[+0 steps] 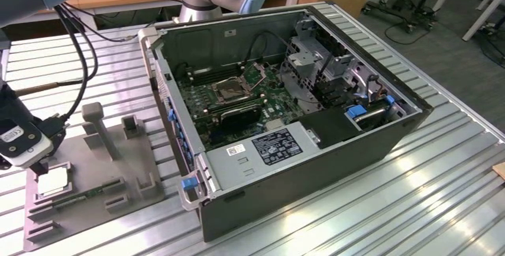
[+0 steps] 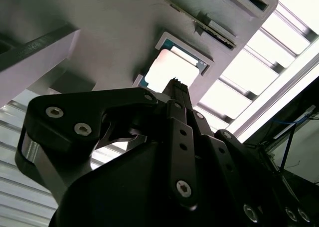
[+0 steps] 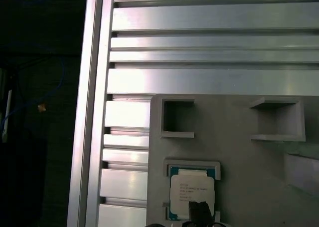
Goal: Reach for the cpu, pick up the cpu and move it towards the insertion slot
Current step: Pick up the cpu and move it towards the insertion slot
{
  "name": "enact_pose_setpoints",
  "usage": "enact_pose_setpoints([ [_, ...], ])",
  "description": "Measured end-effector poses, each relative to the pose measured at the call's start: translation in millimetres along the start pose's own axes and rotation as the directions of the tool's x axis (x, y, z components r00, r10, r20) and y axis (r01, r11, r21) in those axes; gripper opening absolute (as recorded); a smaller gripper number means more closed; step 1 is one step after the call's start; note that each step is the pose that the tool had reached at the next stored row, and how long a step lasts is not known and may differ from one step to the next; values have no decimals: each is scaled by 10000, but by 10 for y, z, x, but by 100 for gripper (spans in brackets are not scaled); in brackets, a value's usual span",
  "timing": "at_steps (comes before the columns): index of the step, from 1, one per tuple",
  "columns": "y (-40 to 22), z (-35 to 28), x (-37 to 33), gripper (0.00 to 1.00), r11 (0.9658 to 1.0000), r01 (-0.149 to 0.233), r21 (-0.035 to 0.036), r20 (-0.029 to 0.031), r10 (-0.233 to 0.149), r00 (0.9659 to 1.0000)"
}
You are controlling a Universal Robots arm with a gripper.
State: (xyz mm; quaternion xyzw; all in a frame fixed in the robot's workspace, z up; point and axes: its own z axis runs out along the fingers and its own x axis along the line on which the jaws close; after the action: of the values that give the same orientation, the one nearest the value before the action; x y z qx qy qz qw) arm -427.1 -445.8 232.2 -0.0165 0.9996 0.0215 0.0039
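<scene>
- The arm's black, metal-linked gripper point(image 2: 175, 86) hangs right over the cpu point(image 3: 192, 197), a small flat square chip with a pale silver metal top. In both wrist views its tip sits over the chip's lid. I can't say whether it's actually touching.
- I can't tell from here if the claw is spread or clenched. It doesn't look like it's carrying anything, since the chip is down in its pocket.
- The cpu lies flat in a shallow square pocket of the grey moulded fixture plate point(image 1: 138, 161). That's by the plate's edge on the exterior view's left, toward the near corner. The plate itself sits by the exterior view's left edge of the slatted aluminium worktop point(image 1: 394, 208).
- The insertion slot point(image 1: 231, 88) — a square socket with a shiny metal frame and dark centre — is inside the open black computer case point(image 1: 316, 173), well apart from the chip.
- My guess on handling: it's light, stiff and thin. The lid looks smooth, so it's probably slippery, and the underside would be the delicate bit. I'd take it by two opposite side edges, kept level with a gentle squeeze — not pinched across the faces.
</scene>
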Motion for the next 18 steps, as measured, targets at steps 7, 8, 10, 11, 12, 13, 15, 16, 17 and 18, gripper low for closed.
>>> enact_pose_setpoints([
  [7, -6, 49, 1, 11, 10000, 0, 0, 0, 0, 10000],
  [8, -6, 61, 1, 11, 10000, 0, 0, -1, 0, 10000],
  [10, -8, 90, 1, 11, 10000, 1, 0, 0, -1, 10000],
  [11, -8, 106, 1, 11, 10000, 1, 0, 0, -1, 10000],
  [12, -9, 121, 2, 11, 10000, 0, 0, 0, 0, 10000],
  [13, -10, 129, 3, 11, 10000, 0, 0, -1, 0, 10000],
  [15, -10, 131, 6, 11, 10000, 1, 2, -2, -1, 10000],
  [16, -9, 132, 7, 11, 10000, 1, 1, -2, -1, 10000],
  [17, -9, 132, 7, 11, 10000, 0, 1, -1, 0, 10000],
  [18, -9, 137, 8, 11, 10000, 0, 0, 0, 0, 10000],
])
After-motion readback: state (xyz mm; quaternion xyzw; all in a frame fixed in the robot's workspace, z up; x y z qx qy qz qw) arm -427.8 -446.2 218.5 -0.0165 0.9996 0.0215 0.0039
